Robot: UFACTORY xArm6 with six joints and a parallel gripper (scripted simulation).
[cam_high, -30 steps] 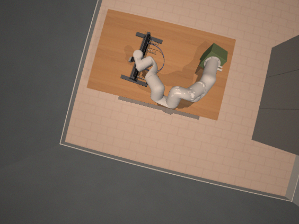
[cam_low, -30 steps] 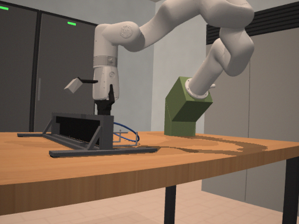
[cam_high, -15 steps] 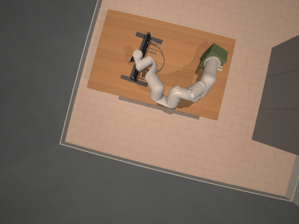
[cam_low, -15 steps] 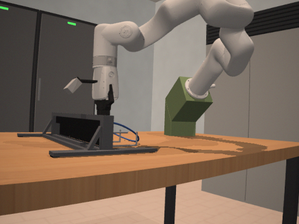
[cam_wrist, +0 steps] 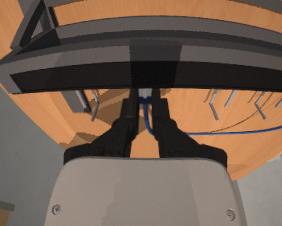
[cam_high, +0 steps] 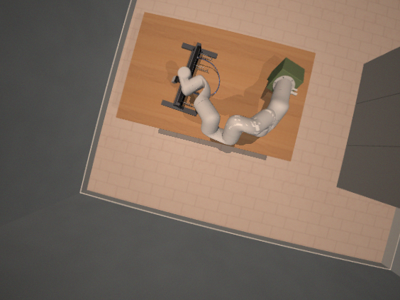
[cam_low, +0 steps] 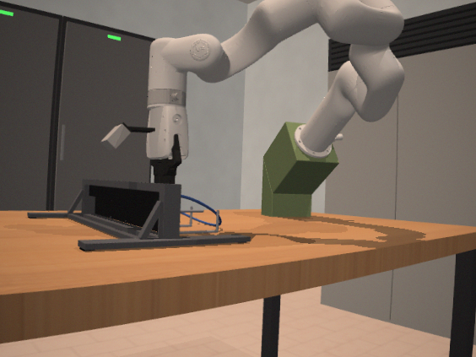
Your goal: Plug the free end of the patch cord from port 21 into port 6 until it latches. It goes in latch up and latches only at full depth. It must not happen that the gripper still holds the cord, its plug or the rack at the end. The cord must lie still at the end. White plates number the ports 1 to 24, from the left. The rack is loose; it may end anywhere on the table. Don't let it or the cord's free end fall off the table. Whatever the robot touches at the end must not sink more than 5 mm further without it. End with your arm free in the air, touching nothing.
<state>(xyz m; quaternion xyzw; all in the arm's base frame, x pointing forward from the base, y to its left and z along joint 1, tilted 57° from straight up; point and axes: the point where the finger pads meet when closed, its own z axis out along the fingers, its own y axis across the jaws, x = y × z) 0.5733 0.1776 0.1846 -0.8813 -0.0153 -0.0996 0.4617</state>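
Wooden and rectangular, the table (cam_high: 248, 71) (cam_low: 236, 279) stands on a pale tiled floor (cam_high: 213, 192) (cam_low: 236, 330), with dark cabinets (cam_low: 105, 102) behind it in the exterior view. On it stands the rack (cam_high: 193, 62) (cam_low: 170, 212) (cam_wrist: 100, 67), a long dark frame upright on two crosswise feet, which serves as the landmark for everything else. The green pedestal (cam_high: 291, 72) (cam_low: 291, 178) sits well apart from the rack, near one end of the table, and carries the white arm (cam_high: 209, 115) (cam_low: 291, 18), which reaches across to the rack. Right behind the rack, close against its port side, the gripper (cam_low: 164, 178) (cam_wrist: 145, 96) points downward, its black fingers clenched on the plug (cam_wrist: 145, 93) of the blue patch cord (cam_high: 219, 79) (cam_low: 202, 205) (cam_wrist: 235, 133). That plug is at the rack's rear edge; how deep it sits, whether it is latched and which port it meets cannot be told. From the plug the cord bows out behind the rack in a wide loop and returns toward the rack's other end. Thin metal brackets (cam_low: 218, 220) (cam_wrist: 214, 105) stick out from the rack on the same side as the cord.
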